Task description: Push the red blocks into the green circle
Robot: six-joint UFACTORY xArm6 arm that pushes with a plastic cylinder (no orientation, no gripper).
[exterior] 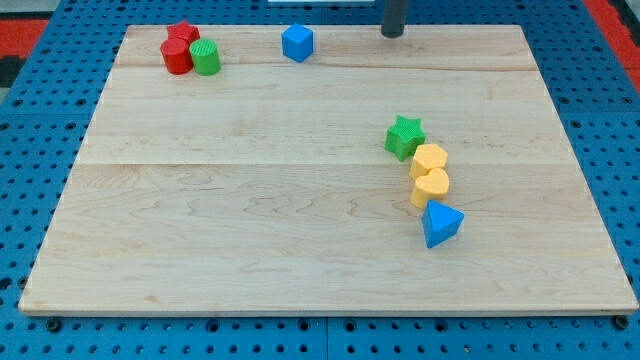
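Red star and red cylinder sit at 11 o'clock on the wooden board, touching the green cylinder. No hand: my tip hovers at 12 o'clock, beyond the blue cube. Risk: pushing could scatter this cluster off the edge.

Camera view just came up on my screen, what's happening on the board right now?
My tip sits at the view's top edge of the wooden board, touching no block; the blue cube is to its left. The two red blocks sit bunched against the green cylinder at top left. The green star, two yellow blocks and blue wedge-shaped block line up right of centre.
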